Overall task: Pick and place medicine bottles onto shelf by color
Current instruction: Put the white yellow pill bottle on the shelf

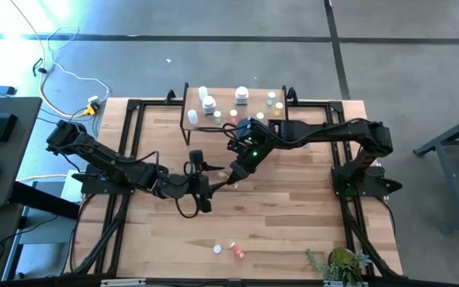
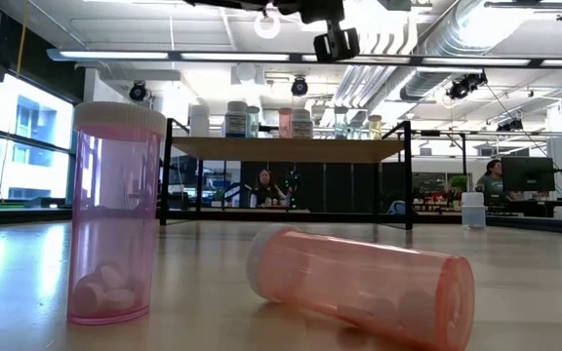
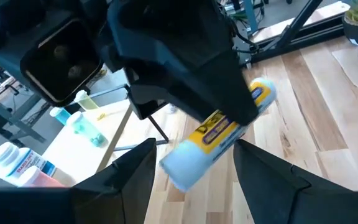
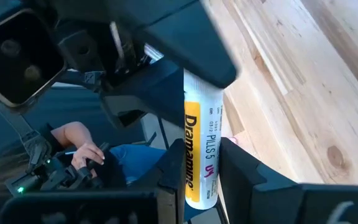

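A slim yellow-and-white medicine bottle (image 3: 216, 134) hangs in the air over the middle of the table. My right gripper (image 1: 234, 171) is shut on it. My left gripper (image 1: 209, 185) is open; its fingers (image 3: 135, 180) stand on either side of the bottle's white end (image 3: 178, 169), and I see no touch. The shelf (image 1: 213, 121) stands at the table's far edge with several small bottles upright on its board. At the near edge, one pink bottle (image 2: 115, 214) stands upright and another (image 2: 359, 283) lies on its side. My right gripper pinches the bottle by its yellow label part (image 4: 199, 163) between its two fingers (image 4: 241, 168). The bottle lies across the fingers, and its white end sticks out toward my left gripper. The bottle is lifted clear of the table, slanting down.
A small green plant (image 1: 339, 263) sits at the table's near right corner. Black frame rails (image 1: 130, 135) run along the table's left and right sides. Bare wood lies between the arms and the pink bottles (image 1: 236, 251) at the near edge.
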`<action>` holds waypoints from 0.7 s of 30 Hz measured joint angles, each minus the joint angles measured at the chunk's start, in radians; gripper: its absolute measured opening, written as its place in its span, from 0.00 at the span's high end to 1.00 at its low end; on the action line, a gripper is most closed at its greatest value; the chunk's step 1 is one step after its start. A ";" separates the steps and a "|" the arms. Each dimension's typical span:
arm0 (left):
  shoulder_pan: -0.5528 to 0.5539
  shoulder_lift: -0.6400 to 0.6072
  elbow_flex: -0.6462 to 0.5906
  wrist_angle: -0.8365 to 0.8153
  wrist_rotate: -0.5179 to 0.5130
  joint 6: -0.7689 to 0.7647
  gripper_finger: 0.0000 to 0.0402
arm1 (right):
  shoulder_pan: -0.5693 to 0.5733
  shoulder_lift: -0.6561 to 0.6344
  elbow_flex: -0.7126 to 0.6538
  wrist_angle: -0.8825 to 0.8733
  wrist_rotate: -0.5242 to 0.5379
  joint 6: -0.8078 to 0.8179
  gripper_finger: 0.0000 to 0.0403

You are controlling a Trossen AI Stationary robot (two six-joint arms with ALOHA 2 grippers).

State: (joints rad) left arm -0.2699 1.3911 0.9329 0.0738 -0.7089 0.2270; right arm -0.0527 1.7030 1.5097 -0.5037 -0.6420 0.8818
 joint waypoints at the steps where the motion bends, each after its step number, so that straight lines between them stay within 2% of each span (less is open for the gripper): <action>1: 0.000 0.000 0.000 -0.002 0.001 0.000 0.50 | 0.002 -0.003 0.000 -0.001 0.004 0.000 0.86; 12: -0.007 -0.051 0.002 -0.045 -0.024 -0.028 0.50 | 0.005 -0.045 0.000 -0.024 0.060 0.001 0.86; 21: 0.022 -0.121 0.002 -0.188 -0.003 -0.165 0.50 | 0.009 -0.068 0.000 -0.020 0.083 -0.026 0.86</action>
State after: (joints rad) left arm -0.2481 1.2704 0.9346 -0.1143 -0.7120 0.0624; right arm -0.0433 1.6350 1.5097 -0.5236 -0.5589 0.8562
